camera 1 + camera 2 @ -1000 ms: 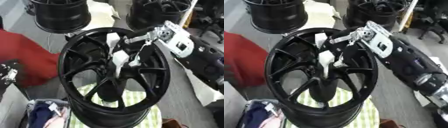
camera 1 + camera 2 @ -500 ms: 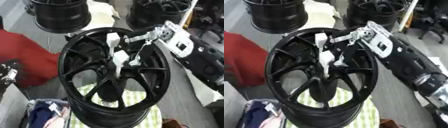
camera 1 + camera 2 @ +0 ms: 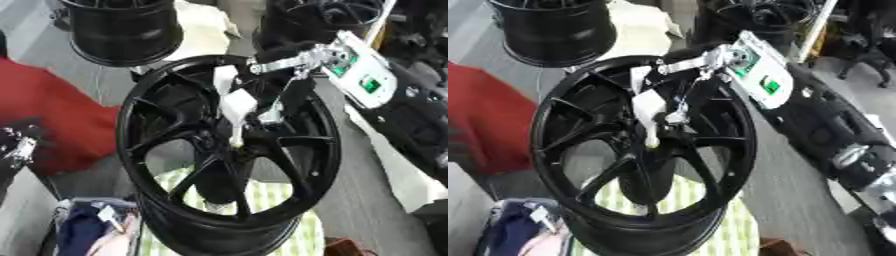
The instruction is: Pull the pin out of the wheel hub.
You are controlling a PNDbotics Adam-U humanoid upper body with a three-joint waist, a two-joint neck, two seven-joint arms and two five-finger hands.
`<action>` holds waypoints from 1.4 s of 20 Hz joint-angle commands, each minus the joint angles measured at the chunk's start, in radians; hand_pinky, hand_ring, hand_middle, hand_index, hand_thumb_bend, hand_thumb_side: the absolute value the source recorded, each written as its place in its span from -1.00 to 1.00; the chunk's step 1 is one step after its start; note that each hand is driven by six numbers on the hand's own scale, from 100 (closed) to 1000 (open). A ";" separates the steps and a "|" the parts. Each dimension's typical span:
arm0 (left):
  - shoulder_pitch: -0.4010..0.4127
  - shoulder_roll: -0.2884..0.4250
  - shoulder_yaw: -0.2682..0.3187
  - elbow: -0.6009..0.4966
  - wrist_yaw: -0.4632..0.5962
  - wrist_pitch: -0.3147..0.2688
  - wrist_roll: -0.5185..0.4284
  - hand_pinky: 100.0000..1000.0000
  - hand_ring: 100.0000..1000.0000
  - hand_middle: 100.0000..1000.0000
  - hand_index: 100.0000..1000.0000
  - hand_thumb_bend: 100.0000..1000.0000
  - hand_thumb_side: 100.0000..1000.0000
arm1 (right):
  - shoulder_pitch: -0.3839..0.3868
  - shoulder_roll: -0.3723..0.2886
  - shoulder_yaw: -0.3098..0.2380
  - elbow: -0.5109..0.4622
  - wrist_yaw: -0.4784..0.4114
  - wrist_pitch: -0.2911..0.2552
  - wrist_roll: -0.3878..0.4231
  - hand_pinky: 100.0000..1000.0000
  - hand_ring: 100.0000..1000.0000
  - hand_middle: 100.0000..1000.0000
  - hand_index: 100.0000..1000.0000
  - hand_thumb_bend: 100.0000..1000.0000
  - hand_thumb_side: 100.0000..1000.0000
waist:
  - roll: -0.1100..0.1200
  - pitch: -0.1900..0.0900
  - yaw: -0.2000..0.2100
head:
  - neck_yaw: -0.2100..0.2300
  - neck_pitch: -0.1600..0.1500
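Note:
A black spoked wheel hub (image 3: 175, 150) stands tilted in the middle on a green checked cloth. A white pin (image 3: 236, 106) with a thicker upper part and a thin shaft points down at the hub's centre, its tip near the bore. My right hand (image 3: 293, 62) reaches in from the upper right over the rim, its silver fingers curled on the pin's upper end. My right forearm (image 3: 756, 70) has a white cover with green marks. A dark shape with silver bits at the left edge looks like my left hand (image 3: 16, 150), idle beside the red cloth.
Two more black wheels stand at the back, one at the left (image 3: 122, 30) and one at the right (image 3: 324, 20). A red cloth (image 3: 48, 107) lies left of the hub. A blue bag (image 3: 87, 232) sits at the bottom left. Grey floor runs along the right.
The right hand stays on the pin, which has come up a little over the hub centre.

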 commanded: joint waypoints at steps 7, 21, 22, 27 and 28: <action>0.012 0.017 0.015 -0.007 -0.002 0.003 0.012 0.19 0.27 0.28 0.72 -0.85 -0.12 | -0.001 -0.200 -0.136 -0.185 -0.119 0.053 -0.011 0.40 0.15 -0.31 -0.07 -0.86 -0.45 | 0.002 -0.035 -0.041 | 0.030 -0.001; 0.006 0.012 0.069 -0.018 -0.001 0.004 0.068 0.19 0.27 0.28 0.72 -0.85 -0.12 | 0.365 -0.373 -0.507 0.021 -0.048 0.251 -0.239 0.45 0.46 0.50 0.78 -0.33 -0.37 | 0.018 0.008 -0.143 | 0.127 -0.001; 0.004 0.011 0.072 -0.019 -0.001 0.005 0.071 0.19 0.27 0.28 0.72 -0.85 -0.13 | 0.393 -0.348 -0.535 0.049 -0.031 0.268 -0.257 0.48 0.52 0.62 0.84 -0.26 -0.32 | 0.020 0.012 -0.149 | 0.134 -0.001; 0.001 0.016 0.075 -0.019 -0.001 0.003 0.077 0.19 0.27 0.27 0.72 -0.84 -0.12 | 0.526 -0.217 -0.669 0.182 -0.008 0.344 -0.339 0.46 0.53 0.68 0.84 -0.24 -0.23 | 0.026 0.019 -0.151 | 0.139 -0.001; 0.001 0.016 0.073 -0.019 -0.001 0.002 0.076 0.19 0.27 0.27 0.72 -0.84 -0.12 | 0.554 -0.189 -0.697 0.205 -0.022 0.341 -0.356 0.41 0.48 0.62 0.80 -0.26 -0.24 | 0.026 0.018 -0.149 | 0.136 -0.001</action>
